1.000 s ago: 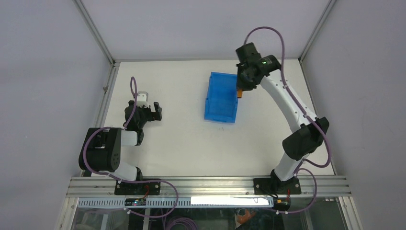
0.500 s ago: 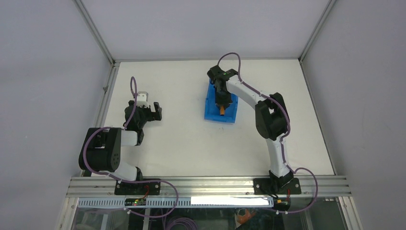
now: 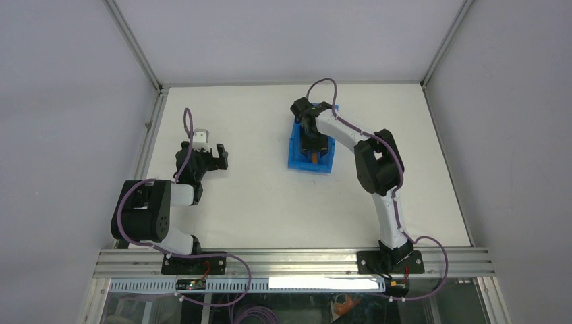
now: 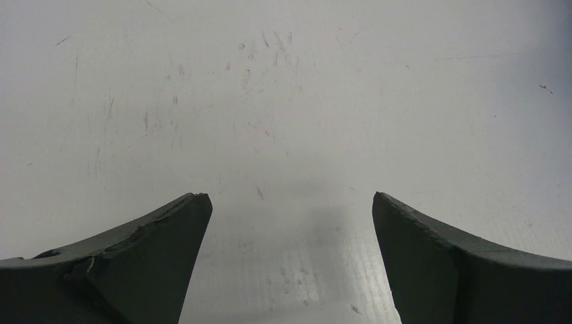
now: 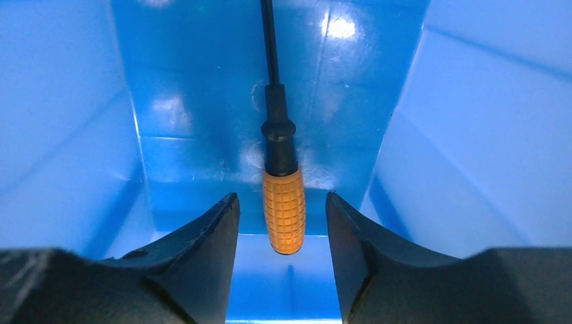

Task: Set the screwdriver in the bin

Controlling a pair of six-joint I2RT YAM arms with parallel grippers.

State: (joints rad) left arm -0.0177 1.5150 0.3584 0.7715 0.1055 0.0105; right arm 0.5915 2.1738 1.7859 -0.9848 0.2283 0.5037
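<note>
Within the last second the right gripper (image 5: 282, 202) swung from beside the bin (image 5: 465, 135) down into it and parted its jaws, so the screwdriver (image 5: 283, 219) lies released inside, delivery apparently complete; the left gripper (image 4: 290, 202) idles, jaws apart.

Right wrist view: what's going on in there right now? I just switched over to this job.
The right gripper is down inside the blue bin, with the screwdriver between its fingers. The jaws stand open, with a gap on each side of the orange handle, so nothing grips it. It is within the bin's walls, though whether it lies settled on the floor cannot be told. The left gripper hangs open over the table, holding nothing.
</note>
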